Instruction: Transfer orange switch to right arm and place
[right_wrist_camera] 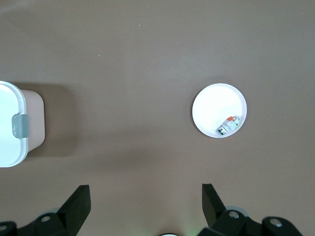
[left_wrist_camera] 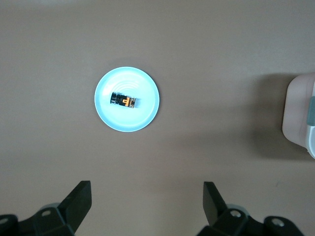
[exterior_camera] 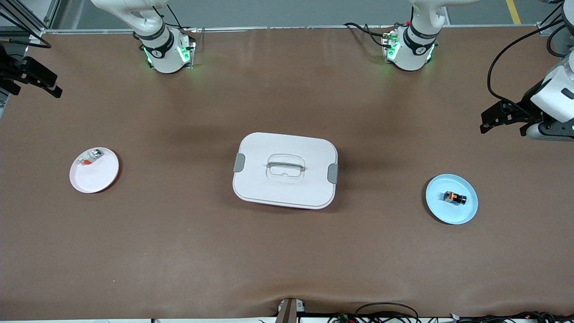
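Note:
The orange switch, a tiny black block with an orange mark, lies on a light blue plate toward the left arm's end of the table. The left wrist view shows the orange switch on the blue plate from high up. My left gripper is open and empty, high over that end of the table, apart from the plate. My right gripper is open and empty, high over the right arm's end.
A white lidded box with grey clips stands mid-table, its edge in both wrist views. A white plate at the right arm's end holds a small silvery-white piece.

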Controlling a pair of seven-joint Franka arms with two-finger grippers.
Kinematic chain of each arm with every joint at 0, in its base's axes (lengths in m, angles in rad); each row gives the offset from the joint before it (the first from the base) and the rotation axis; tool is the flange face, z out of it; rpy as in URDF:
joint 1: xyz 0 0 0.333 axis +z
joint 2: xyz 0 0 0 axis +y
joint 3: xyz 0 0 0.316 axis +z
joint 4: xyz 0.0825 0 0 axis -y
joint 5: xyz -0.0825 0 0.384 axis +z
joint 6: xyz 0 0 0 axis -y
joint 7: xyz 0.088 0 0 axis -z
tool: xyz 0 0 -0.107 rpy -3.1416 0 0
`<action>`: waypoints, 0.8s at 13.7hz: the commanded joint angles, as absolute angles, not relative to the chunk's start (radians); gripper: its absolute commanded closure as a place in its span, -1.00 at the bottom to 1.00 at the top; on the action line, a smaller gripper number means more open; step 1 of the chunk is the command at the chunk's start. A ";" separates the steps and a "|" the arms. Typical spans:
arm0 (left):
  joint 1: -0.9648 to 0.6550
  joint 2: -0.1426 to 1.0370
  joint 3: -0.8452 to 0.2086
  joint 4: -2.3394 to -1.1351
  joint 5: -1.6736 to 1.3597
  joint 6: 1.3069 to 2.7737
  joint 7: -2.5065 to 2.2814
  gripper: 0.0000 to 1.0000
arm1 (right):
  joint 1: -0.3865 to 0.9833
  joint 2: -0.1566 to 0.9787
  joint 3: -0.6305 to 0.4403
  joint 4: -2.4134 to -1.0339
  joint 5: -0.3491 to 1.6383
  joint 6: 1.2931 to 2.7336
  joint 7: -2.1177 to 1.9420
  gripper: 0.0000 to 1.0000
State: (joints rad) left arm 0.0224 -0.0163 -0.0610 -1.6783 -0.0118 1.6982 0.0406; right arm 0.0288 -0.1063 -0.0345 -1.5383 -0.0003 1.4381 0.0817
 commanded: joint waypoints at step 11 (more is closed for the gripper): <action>0.028 -0.006 -0.064 -1.654 0.009 1.680 0.060 -1.00 | 0.048 -0.121 -0.038 -1.552 -0.005 1.485 0.098 -1.00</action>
